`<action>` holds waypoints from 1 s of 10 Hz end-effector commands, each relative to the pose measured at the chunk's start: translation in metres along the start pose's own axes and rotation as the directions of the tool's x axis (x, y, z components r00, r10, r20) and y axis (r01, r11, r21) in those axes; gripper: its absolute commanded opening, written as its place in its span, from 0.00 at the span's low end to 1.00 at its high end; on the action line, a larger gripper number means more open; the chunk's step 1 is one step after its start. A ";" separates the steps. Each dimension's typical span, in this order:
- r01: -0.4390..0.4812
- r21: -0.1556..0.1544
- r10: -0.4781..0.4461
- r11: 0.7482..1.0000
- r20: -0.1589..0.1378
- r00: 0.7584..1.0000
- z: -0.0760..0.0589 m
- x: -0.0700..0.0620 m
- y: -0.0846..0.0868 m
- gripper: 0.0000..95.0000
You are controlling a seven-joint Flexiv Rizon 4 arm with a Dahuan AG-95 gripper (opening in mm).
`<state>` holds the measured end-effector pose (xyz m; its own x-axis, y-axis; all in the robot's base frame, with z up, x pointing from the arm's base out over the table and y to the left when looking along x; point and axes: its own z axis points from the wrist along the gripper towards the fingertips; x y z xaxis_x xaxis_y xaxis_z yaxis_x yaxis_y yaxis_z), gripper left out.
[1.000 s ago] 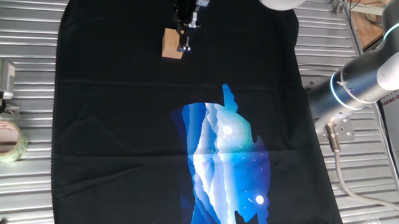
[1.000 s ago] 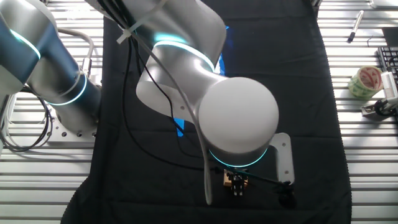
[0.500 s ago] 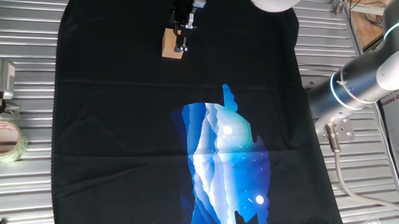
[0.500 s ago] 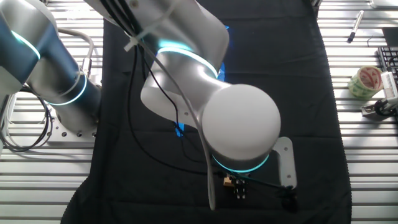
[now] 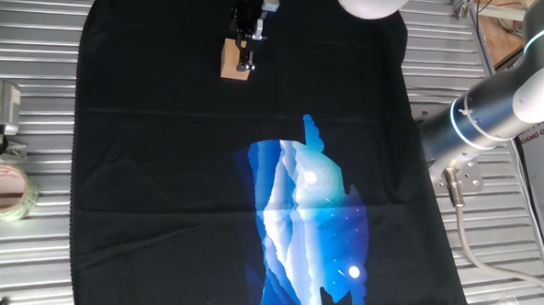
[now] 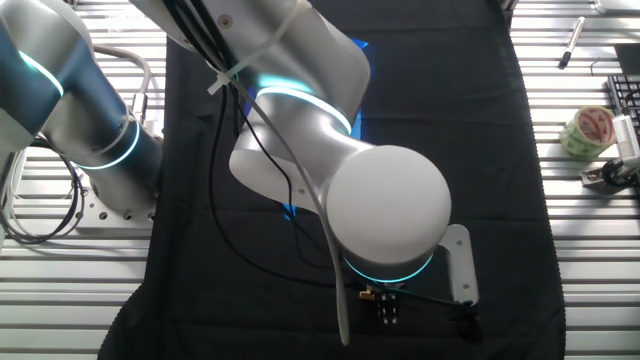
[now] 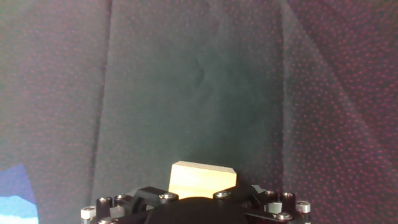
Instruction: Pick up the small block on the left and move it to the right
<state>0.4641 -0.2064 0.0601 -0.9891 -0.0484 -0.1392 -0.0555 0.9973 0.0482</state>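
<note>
small block (image 5: 232, 61) resting on black cloth (image 5: 161, 166) near its far edge in one fixed view, well apart from the blue print (image 5: 307, 229). tool (image 5: 247, 58) down at the block's right side, dark fingers touching or just beside it; cannot tell whether clenched on the block or released, fingertips too small in this view. in the other fixed view, round white arm joint (image 6: 388, 208) covering most of the spot, only a sliver of tan under the glowing ring, tool barely showing. in the hand view, block (image 7: 203, 179) sitting low centre against the tool mount, fingers visible at both sides. clear tape roll (image 5: 4, 190) on the slatted metal surface (image 5: 36, 87) at left, off the cloth.
</note>
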 end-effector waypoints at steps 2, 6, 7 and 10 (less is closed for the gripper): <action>-0.017 -0.009 0.017 1.000 0.015 1.000 0.001 0.000 -0.001 1.00; -0.008 -0.014 0.008 1.000 0.016 1.000 0.000 -0.004 -0.004 1.00; 0.025 -0.008 -0.025 1.000 0.007 1.000 -0.001 -0.005 -0.005 1.00; 0.061 0.000 -0.061 0.998 0.000 0.998 -0.001 -0.006 -0.005 1.00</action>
<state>0.4700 -0.2111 0.0605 -0.9836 -0.1098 -0.1433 -0.1165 0.9924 0.0396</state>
